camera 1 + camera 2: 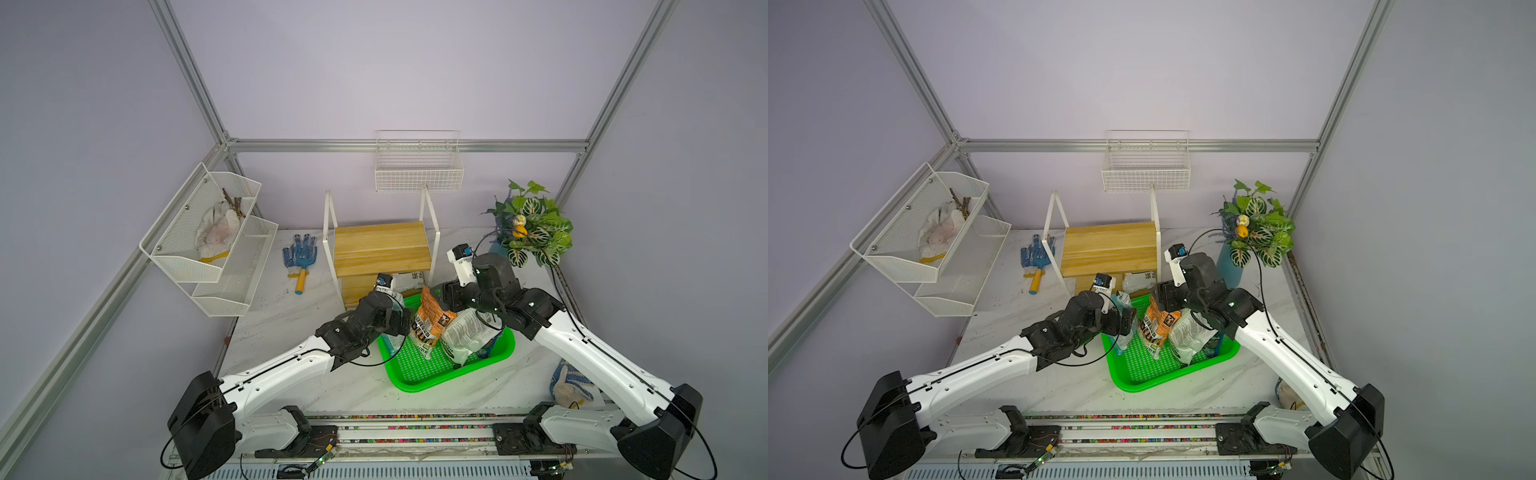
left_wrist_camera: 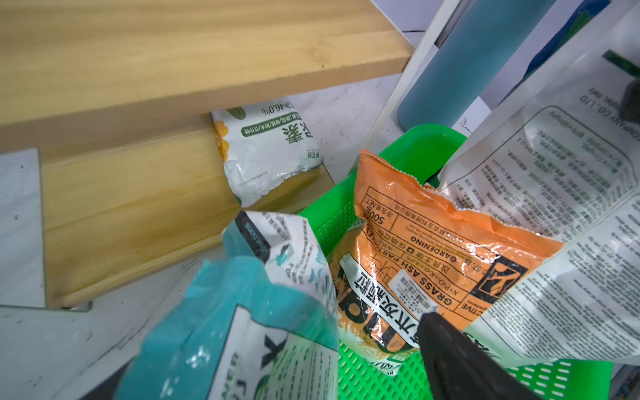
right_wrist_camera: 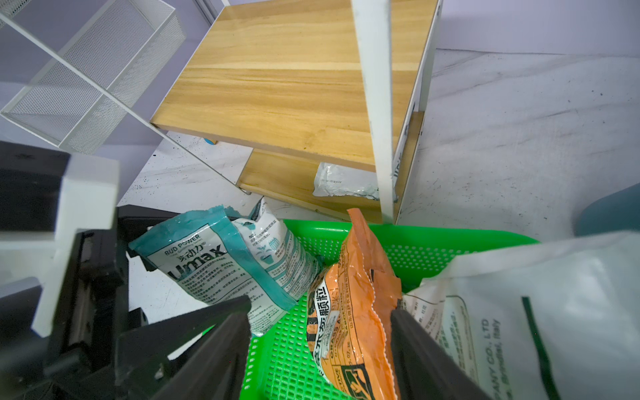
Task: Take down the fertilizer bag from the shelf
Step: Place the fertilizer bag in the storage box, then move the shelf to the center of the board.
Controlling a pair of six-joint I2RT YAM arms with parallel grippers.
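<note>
The wooden shelf (image 1: 380, 245) (image 3: 277, 86) holds a white fertilizer bag (image 2: 266, 149) (image 3: 343, 181) lying on its lower board. In front of it a green tray (image 1: 419, 374) carries a teal bag (image 3: 225, 263), an orange bag (image 1: 430, 324) and a white printed bag (image 1: 469, 336). My left gripper (image 1: 401, 320) is open at the tray's left edge. The teal bag (image 2: 242, 311) leans loose between its jaws, and one finger (image 2: 450, 346) shows. My right gripper (image 3: 320, 311) is open and straddles the upright orange bag (image 3: 353, 311).
A blue glove and a trowel (image 1: 300, 257) lie left of the shelf. A white mesh rack (image 1: 208, 241) hangs on the left wall and a wire basket (image 1: 417, 166) on the back wall. A potted plant (image 1: 532, 232) stands back right. A cloth (image 1: 571, 386) lies front right.
</note>
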